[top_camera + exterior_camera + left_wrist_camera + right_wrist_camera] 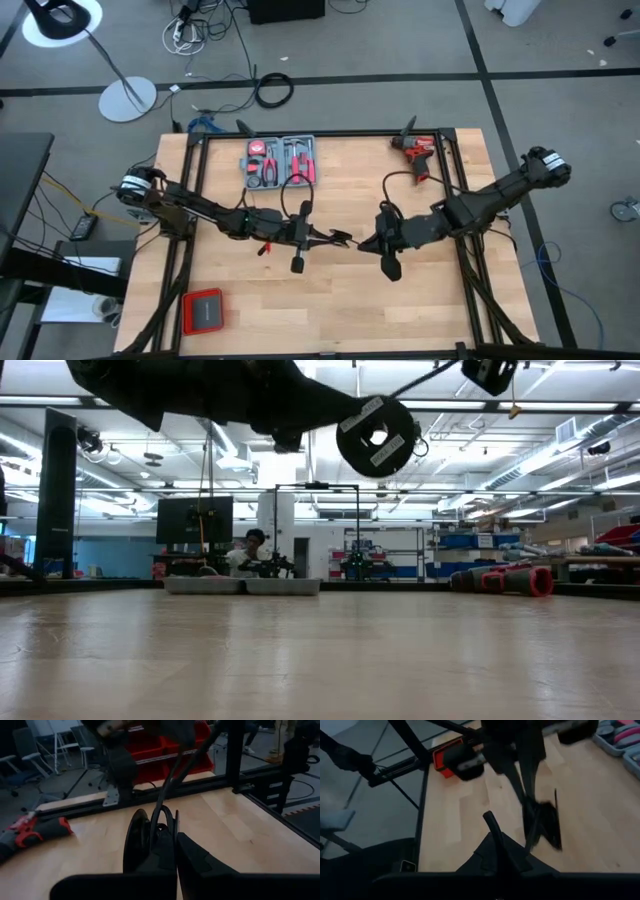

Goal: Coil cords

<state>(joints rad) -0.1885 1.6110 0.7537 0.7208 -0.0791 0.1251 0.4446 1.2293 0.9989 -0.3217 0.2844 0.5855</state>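
I hold both arms over the middle of the desk (330, 320), tips almost meeting. The left gripper (345, 238) and right gripper (366, 243) are both clenched. I can see the cord; pulling apart may drop or strain it, I think.

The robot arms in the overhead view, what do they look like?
Both are dark, slim, jointed arms. The left arm has black wiring looping along it and a white-labelled joint at its base. The right arm matches. The left hand and right hand each end in two black fingers.
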